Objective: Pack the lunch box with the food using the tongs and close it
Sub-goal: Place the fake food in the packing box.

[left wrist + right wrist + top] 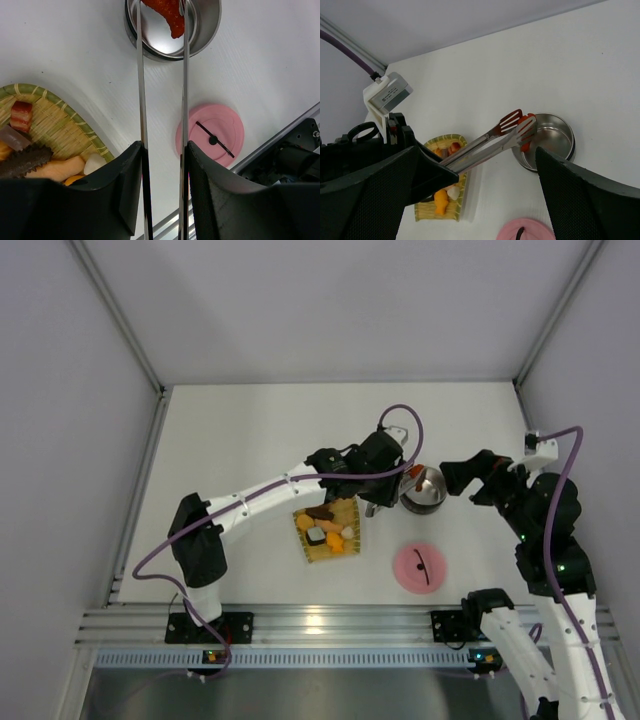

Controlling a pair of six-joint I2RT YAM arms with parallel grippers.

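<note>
Between the fingers of the left gripper [162,165], the tongs [141,90] sit clamped, one pad pressing on each steel arm. The jaws stand narrow, closed far enough to bring the two arms almost parallel. Treat the tongs as thin, springy and slick. Judge your hold by the arms, not the tips: the grip sits on the handle half, so a small change in squeeze moves the tips a lot.

At the far end of the tongs, the tips pinch a red food piece [167,15]. It hangs over the open lunch box [210,30], partly below rim level in the left wrist view. Expect the piece to be light and rigid, and liable to slip from the smooth metal if you relax the squeeze.

The pink lid [210,137] lies flat on the table, near of the lunch box and well apart from it. The remaining food [330,530] rests on the yellow tray [55,125], to the left of the box.

The right gripper [497,170] stands fully spread just right of the lunch box and holds nothing.
</note>
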